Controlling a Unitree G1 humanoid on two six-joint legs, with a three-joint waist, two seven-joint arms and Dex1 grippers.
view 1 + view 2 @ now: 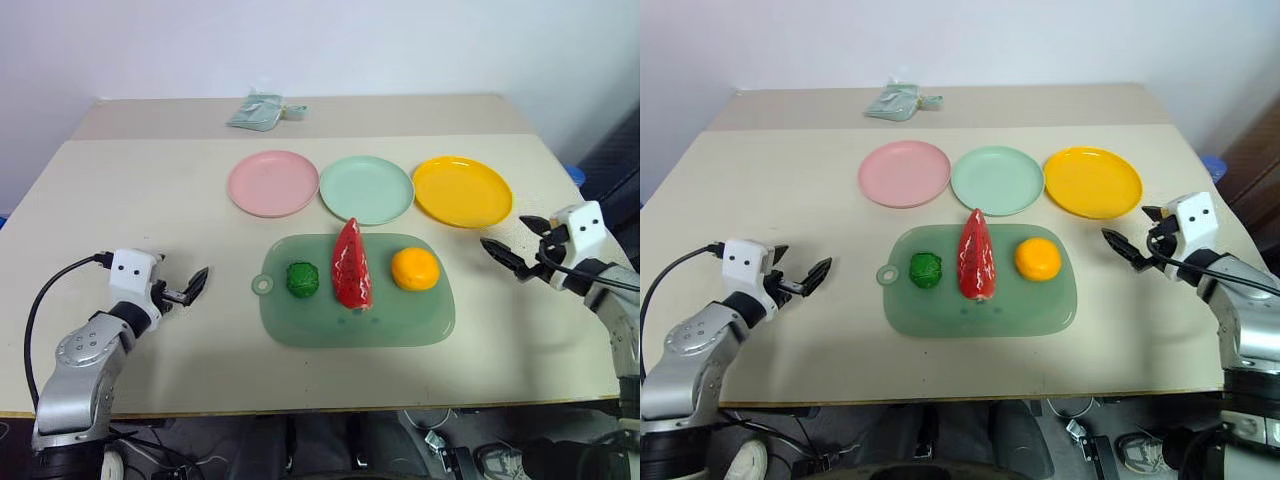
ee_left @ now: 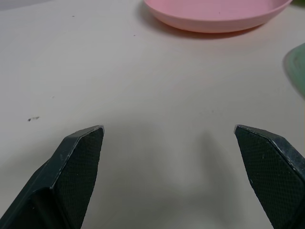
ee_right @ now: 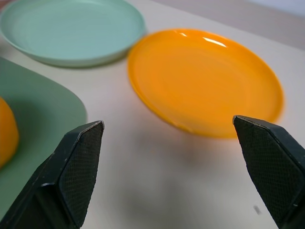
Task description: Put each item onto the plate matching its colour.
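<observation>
Both claws [image 1: 199, 281] wide apart, empty, plates [image 1: 366, 189] seemingly bare

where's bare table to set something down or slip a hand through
Bare tabletop lies left of the round pink plate and of the translucent green board, and along the near edge. The pale foil packet sits on the far strip. Crowded: the three plates nearly touch, and the board sits close beneath them.

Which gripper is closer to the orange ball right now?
Right. The right gripper hovers open just off the board's edge beside the orange ball. The left gripper, also open, sits past the board's far side, with the green lump and watermelon slice between.
</observation>
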